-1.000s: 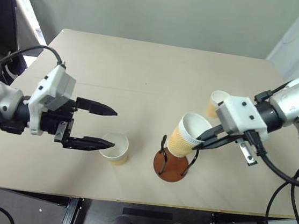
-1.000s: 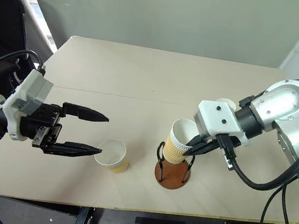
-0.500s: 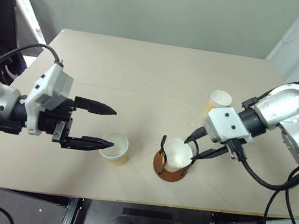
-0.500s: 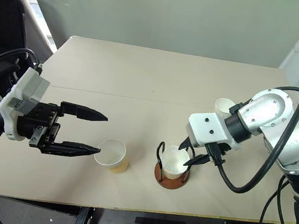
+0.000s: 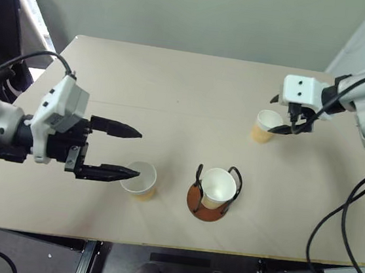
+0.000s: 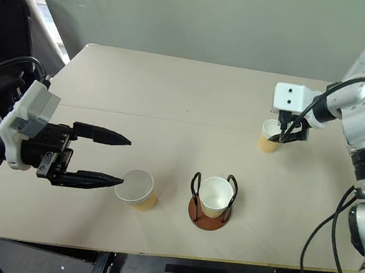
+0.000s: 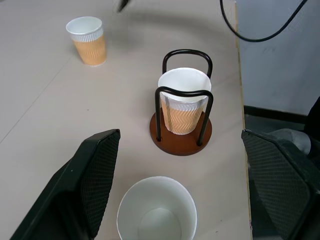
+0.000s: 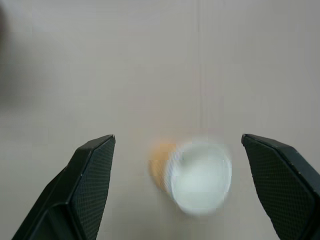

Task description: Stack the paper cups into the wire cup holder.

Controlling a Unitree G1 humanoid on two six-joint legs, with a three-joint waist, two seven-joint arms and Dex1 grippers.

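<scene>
One paper cup (image 5: 218, 188) sits upright inside the wire cup holder (image 5: 212, 194), between its two black loops, so that cup looks done; the holder stands near the front edge of the table (image 5: 174, 89), in easy reach of both arms. Two more cups wait on the table. One cup (image 6: 135, 189) stands open side up just beside the holder, on its left; the left gripper (image 5: 134, 152) hangs right by it with its fingers wide apart, one fingertip over the rim, and it holds nothing; I think it waits there to take this cup. The other cup (image 5: 265, 125) stands farther back on the right, well apart from the holder; the right gripper (image 8: 177, 187) points down at it with its fingers (image 8: 92, 175) spread wide on each side, not touching it; I think it is lined up to grab this cup next.
</scene>
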